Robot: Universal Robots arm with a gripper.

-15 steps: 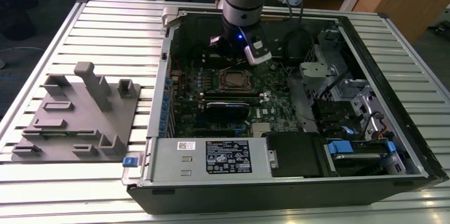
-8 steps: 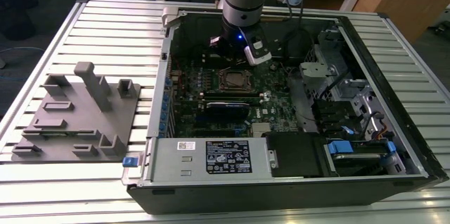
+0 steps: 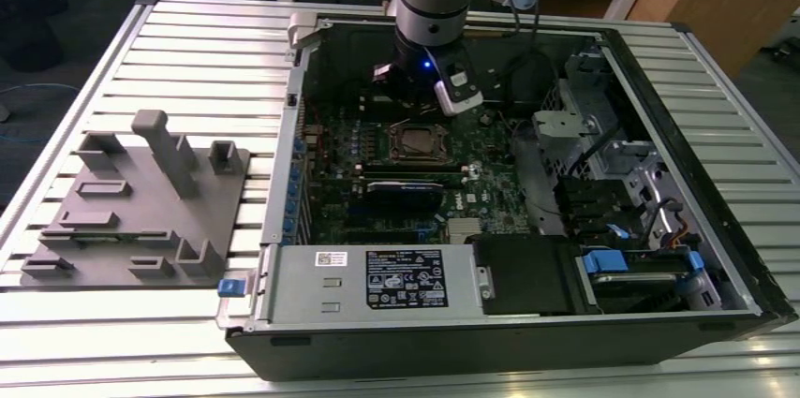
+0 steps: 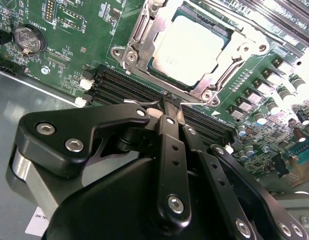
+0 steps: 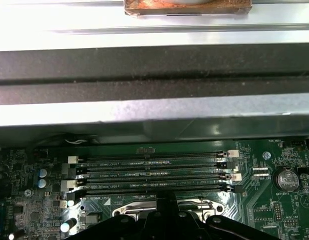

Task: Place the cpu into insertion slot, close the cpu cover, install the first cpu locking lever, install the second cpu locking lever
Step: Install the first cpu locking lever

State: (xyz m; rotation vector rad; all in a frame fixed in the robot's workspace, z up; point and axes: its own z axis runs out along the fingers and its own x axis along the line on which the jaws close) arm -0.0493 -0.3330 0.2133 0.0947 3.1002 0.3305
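Two black fingertips (image 4: 168, 112) of the jaws closed tip to tip, nothing visibly held. Possibly bearing on a thin bright wire (image 4: 142, 102) just beside them, perhaps a locking lever's handle, though not clear enough to say. Judging by the seated chip and the frame lying down over it, likely at a lever step.

To do it well:
- Keep the closed tips squarely on the wire.
- Press down and sideways in one smooth sweep to tuck the handle under its hook.
- Avoid riding onto the memory slots (image 4: 125, 86) directly beneath the tips.
- Go gently, a thin wire being apt to spring off a narrow tip.
- Mind the white slot latches (image 4: 84, 84) and the small parts on the green board (image 4: 69, 57).

Just beyond the tips, across the memory slots: the insertion slot (image 4: 127, 56), with the cpu (image 4: 192, 47) lying flat inside it and the cpu cover (image 4: 144, 36) down around the chip's edges, framing its pale top. Close to the jaws, but not touching them and not between them.

Farther off, in the exterior view: the arm (image 3: 432, 5) reaching down into the open computer case (image 3: 700, 145) on the slatted desk (image 3: 187, 33), beside a grey fixture block (image 3: 138, 201).
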